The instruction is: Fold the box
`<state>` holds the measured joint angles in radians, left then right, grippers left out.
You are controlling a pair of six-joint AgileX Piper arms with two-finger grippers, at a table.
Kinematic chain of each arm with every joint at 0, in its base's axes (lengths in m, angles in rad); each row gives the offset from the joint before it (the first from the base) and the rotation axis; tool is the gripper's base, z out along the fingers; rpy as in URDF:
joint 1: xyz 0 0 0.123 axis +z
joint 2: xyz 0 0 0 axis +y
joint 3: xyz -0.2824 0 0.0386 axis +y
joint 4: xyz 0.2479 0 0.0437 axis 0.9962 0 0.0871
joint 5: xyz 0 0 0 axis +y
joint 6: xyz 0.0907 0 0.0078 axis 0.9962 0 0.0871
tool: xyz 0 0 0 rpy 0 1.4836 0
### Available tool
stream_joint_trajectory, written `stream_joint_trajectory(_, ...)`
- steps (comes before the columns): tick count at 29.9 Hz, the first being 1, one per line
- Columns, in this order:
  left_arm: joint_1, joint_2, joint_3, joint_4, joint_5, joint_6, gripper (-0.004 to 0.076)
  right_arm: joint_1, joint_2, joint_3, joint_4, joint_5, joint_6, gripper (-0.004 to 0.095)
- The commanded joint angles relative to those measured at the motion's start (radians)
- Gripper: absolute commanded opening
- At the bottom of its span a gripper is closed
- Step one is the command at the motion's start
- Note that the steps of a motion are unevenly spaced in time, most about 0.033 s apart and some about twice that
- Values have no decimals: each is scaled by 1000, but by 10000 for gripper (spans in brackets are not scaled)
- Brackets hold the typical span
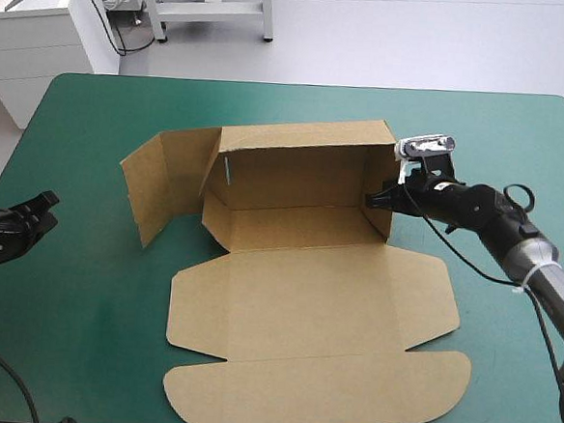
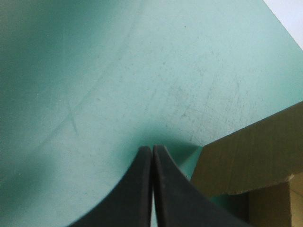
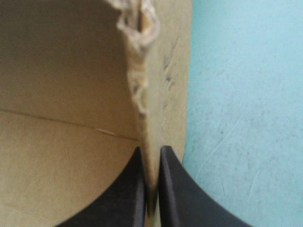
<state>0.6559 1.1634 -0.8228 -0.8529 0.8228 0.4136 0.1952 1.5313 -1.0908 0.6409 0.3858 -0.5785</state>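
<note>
The brown box [image 1: 297, 271] lies mid-table with its back and side walls raised, its left flap standing out loose and its lid flat toward the front edge. My right gripper [image 1: 378, 200] is at the right side wall, shut on that wall's edge [image 3: 150, 156], one black finger on each face. My left gripper [image 1: 38, 212] hovers near the table's left edge, well clear of the box, fingers shut with nothing in them [image 2: 152, 150]. A corner of the box's left flap [image 2: 251, 161] shows ahead of it.
Bare teal-green cover [image 1: 71, 323] surrounds the box on all sides. A white cabinet [image 1: 33, 39] stands beyond the far left corner of the table.
</note>
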Motion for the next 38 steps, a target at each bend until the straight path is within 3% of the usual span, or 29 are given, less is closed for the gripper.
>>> stream_joint_trajectory(1, 2, -24, -23, -60, -31, 3, -9, 2, -23, -162, -260, 264, 333, 5)
stream_joint_trajectory(3, 2, -24, -23, -64, -37, 3, -9, 2, -23, -249, -320, 359, 417, 5)
stream_joint_trajectory(8, 2, -24, -23, -74, -43, 3, -9, 4, -22, -389, -333, 455, 523, 5)
stream_joint_trajectory(16, 2, -24, -23, -143, -32, 1, -9, 4, 13, -551, -426, 766, 584, 5)
stream_joint_trajectory(21, -34, -24, -23, -136, -32, 1, -9, 4, 62, -555, -440, 863, 578, 5)
stream_joint_trajectory(26, -49, -24, -23, -135, -35, 1, -9, 4, 131, -555, -464, 858, 573, 3)
stream_joint_trajectory(38, -49, -24, -23, -149, -36, 24, -9, 4, 241, -555, -469, 721, 578, 5)
